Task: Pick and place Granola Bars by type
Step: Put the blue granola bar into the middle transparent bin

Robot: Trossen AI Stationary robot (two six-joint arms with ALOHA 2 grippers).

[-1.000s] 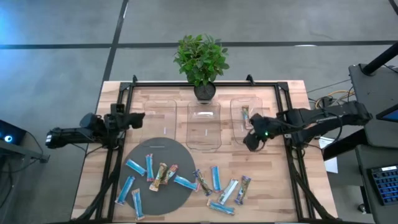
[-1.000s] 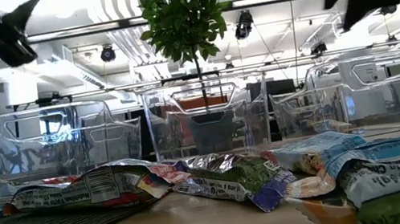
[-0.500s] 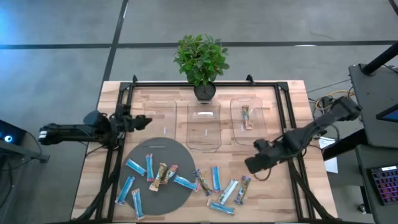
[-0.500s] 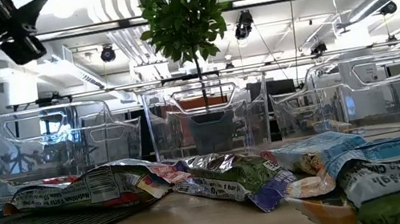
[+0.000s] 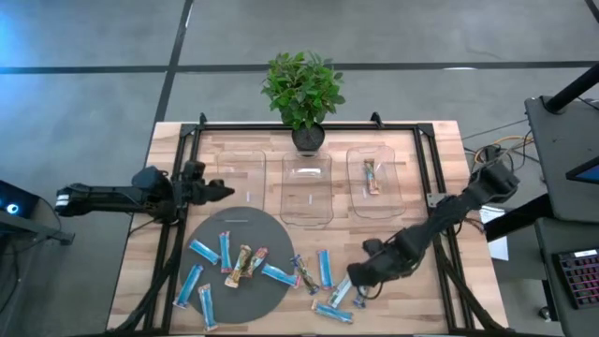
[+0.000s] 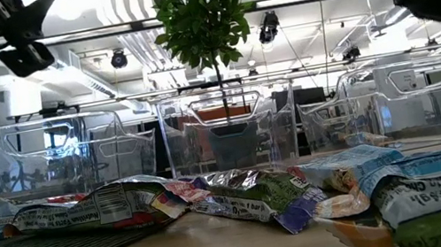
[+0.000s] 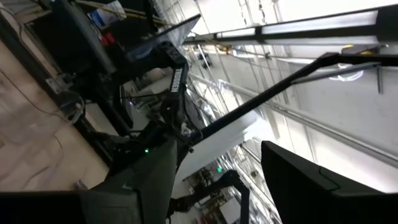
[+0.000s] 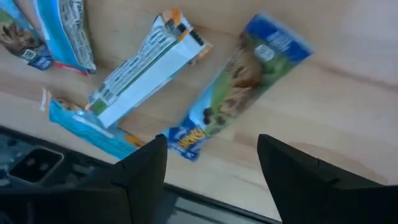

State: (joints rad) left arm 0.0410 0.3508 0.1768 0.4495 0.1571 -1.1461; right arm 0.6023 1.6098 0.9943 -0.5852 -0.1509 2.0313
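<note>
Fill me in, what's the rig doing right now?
Sorting granola bars by type. One bar already lies in the right-hand clear tray; the other two trays look empty. The right gripper, open and holding nothing, hangs above the purple multicoloured bar in the loose pile near the table's front edge. The left gripper, open, waits at the table's left side. The remaining bars lie on and beside the round dark mat.
</note>
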